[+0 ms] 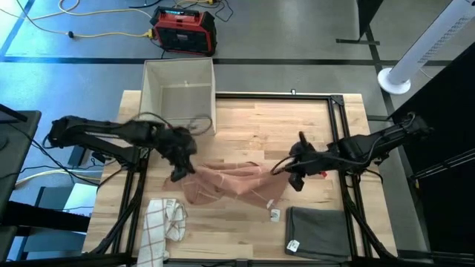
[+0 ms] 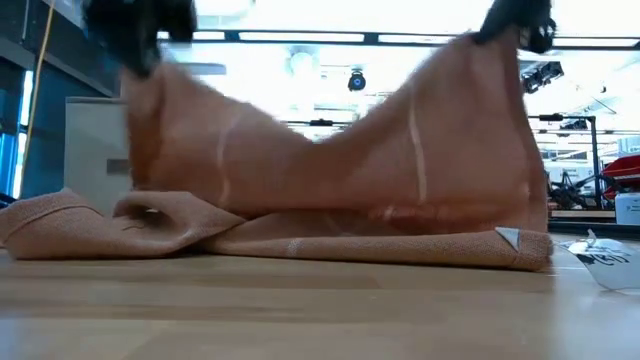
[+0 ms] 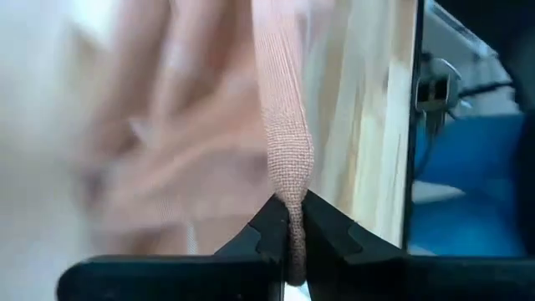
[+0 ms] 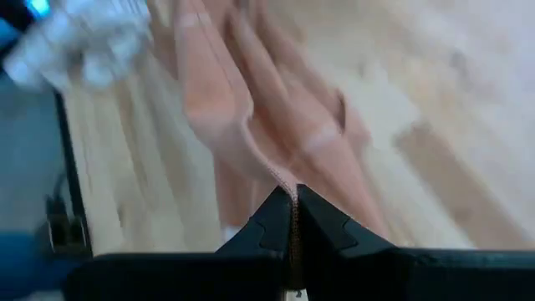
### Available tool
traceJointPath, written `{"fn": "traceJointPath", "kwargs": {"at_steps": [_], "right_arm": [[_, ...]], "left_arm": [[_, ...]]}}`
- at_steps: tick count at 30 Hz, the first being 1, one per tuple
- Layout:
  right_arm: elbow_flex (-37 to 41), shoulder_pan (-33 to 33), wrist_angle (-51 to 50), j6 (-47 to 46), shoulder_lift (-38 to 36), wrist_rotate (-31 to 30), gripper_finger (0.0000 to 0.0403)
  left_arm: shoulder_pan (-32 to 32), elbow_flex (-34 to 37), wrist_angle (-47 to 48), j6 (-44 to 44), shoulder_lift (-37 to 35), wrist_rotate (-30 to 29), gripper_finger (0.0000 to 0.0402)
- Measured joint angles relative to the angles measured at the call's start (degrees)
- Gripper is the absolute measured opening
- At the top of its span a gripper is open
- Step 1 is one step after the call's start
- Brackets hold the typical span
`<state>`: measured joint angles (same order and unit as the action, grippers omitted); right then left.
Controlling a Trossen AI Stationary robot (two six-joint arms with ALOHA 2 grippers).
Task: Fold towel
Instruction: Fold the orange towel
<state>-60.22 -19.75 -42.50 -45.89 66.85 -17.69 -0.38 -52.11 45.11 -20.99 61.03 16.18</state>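
The pink towel (image 1: 231,183) lay mid-table, hung between the 2 grippers: its 2 upper corners were lifted while the lower half stayed bunched on the wooden table (image 1: 312,126), as the low view showed. The left gripper (image 1: 180,169) was pinched tight on 1 corner, and its wrist view showed the cloth squeezed between the fingers (image 3: 322,230). The right gripper (image 1: 295,174) was likewise clamped on the other corner, with the towel trailing away from its fingertips (image 4: 322,226).

The likeliest fault, judging from this, was a corner slipping free: each grip held only a thin edge of fabric, and a pull apart or a quick swing would load those pinches. Uneven travel of the 2 arms could also lay the fold skewed, since the slack sagged between them.

Room was mixed. Just outside the left gripper and nearer the front edge lay a checked cloth (image 1: 163,222); below the right gripper sat a folded grey towel (image 1: 319,231), with a small white tag (image 1: 275,215) between it and the pink one. Beyond the left gripper stood a white bin (image 1: 179,93). Beyond the right gripper the wood lay bare up to the black frame rail (image 1: 274,96).
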Motion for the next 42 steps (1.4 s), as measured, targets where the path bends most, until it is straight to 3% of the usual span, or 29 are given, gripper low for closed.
{"fn": "traceJointPath", "kwargs": {"at_steps": [5,10,21,27,33,36,40,42], "right_arm": [[-7.99,0.26,5.71,9.20,-1.35,-9.79,0.0000],[-18.66,1.53,15.99,27.52,-1.29,-13.34,0.0000],[-30.59,2.66,39.43,48.75,-1.30,-2.70,0.0000],[-30.89,1.85,51.97,45.93,0.20,14.72,0.0000],[-31.76,-2.36,60.95,44.57,5.10,25.11,0.0000],[-35.26,-5.58,61.06,44.70,8.04,27.27,0.0000],[-43.60,-9.67,55.29,49.10,12.62,27.45,0.0000],[-48.93,-12.00,51.84,53.43,14.72,21.21,0.0000]], "left_arm": [[0.02,-16.06,4.81,9.23,-2.79,-15.98,0.0010],[0.02,-27.83,0.09,18.35,-5.86,-23.76,0.0010],[0.02,-36.19,-21.86,30.52,-11.62,-19.65,0.0010],[-0.07,-36.29,-34.51,25.27,-12.80,-7.64,0.0010],[-0.15,-36.20,-45.72,15.92,-11.06,7.13,0.0010],[-0.92,-36.20,-49.06,12.62,-9.84,11.35,0.0010],[-3.07,-36.38,-50.43,11.74,-8.42,11.90,0.0010],[-3.64,-36.89,-50.80,12.05,-8.16,10.94,0.0010]]}}
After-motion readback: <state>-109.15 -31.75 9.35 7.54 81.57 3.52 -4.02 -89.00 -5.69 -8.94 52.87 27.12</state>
